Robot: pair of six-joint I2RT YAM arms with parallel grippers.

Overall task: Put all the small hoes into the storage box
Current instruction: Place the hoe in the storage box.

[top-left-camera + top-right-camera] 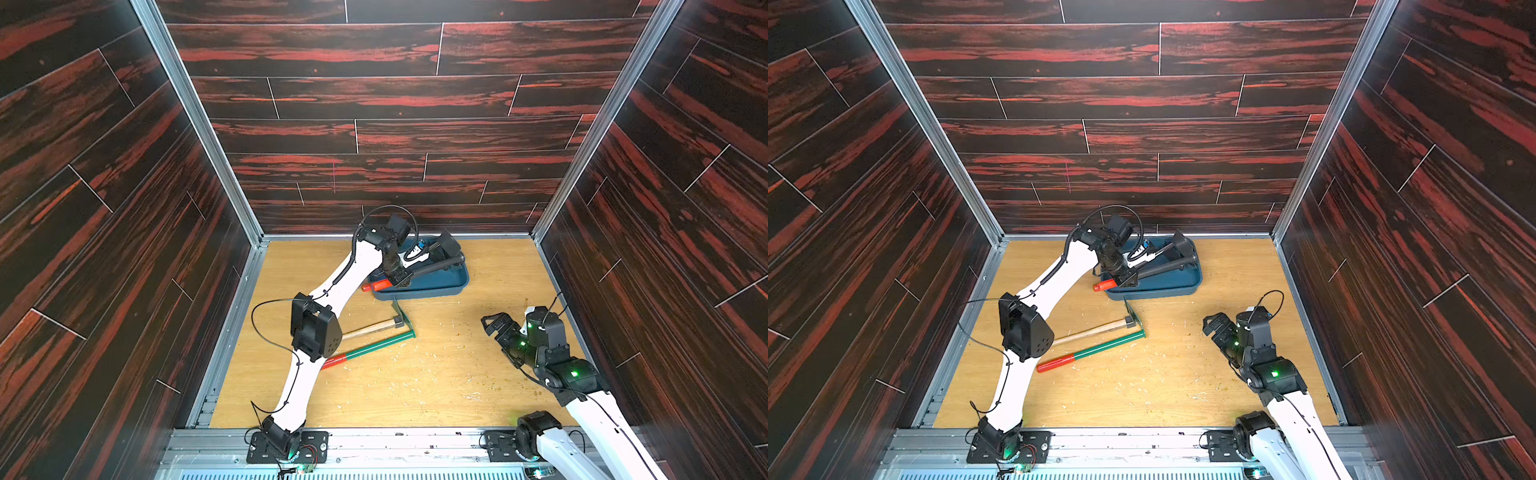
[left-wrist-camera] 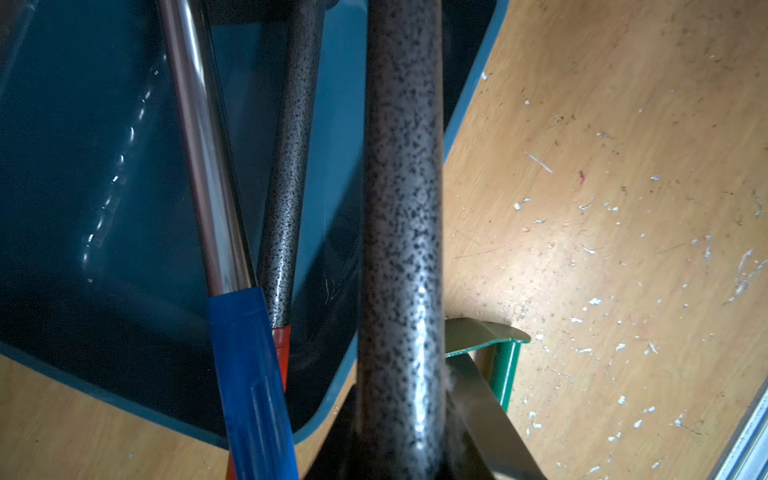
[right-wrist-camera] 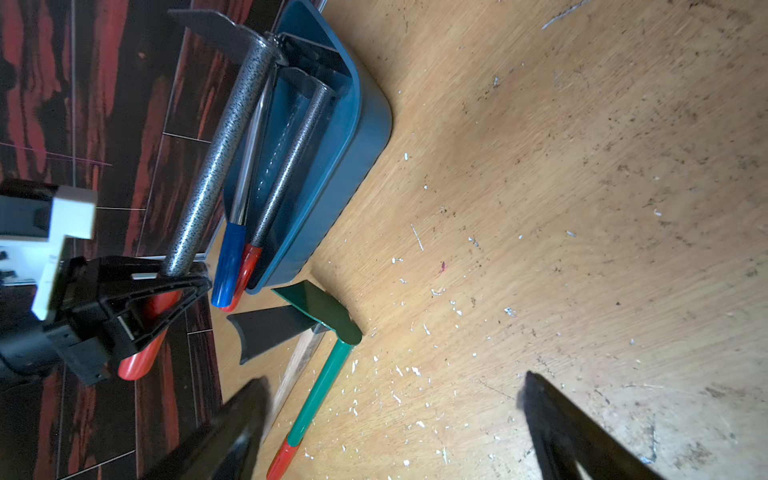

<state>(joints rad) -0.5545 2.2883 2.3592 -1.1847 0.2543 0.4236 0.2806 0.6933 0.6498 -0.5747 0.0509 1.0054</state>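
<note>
Left arm: reached across the desk to the far centre, with its wrist over the left end of the box.
Left jaws: nearly shut, clamped on the shaft of the speckled hoe, just above its red grip.
Speckled hoe: held in a slant over the box and raised above the tools inside, as the right wrist view showed. The red grip stuck out past the box's near left corner. The black blade was at the far right end. Whether the blade touched the box could not be told.
Box: dark teal tray at the far centre of the desk, seen in both top views.
Box contents: a second speckled hoe and a chrome tool with a blue grip lay side by side inside. Both grips rested on the left rim and overhung it.
Right arm: at the near right of the desk, well apart from the box.
Right jaws: spread wide and holding nothing, above bare desk.
Green hoe: flat on the desk near the box. Its blade was just beside the box's near wall and its red grip pointed to the near left.
Wooden hoe: flat on the desk just beside the green hoe on the far side, with the two heads close together.
Desk surface: light wood, scattered with pale flecks.
</note>
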